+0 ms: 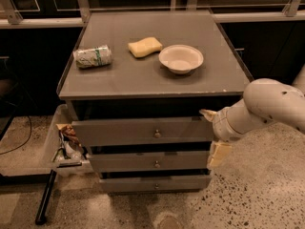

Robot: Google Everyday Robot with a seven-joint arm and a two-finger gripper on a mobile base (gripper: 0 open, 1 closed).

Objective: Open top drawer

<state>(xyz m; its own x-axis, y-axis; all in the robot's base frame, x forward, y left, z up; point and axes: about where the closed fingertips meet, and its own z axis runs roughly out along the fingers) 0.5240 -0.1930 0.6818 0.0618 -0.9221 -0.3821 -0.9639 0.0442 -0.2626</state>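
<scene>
Camera view: the gripper (213, 133), spread, sits at the right edge of the top drawer (138, 130).

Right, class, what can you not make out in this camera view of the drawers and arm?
Camera view:
- top drawer inside: hidden behind its front panel.
- gripper, at that drawer's right end: whether it touches the panel, masked by the arm.
- arm's far end: cut off by the right edge.
- can label: too small to read.
</scene>
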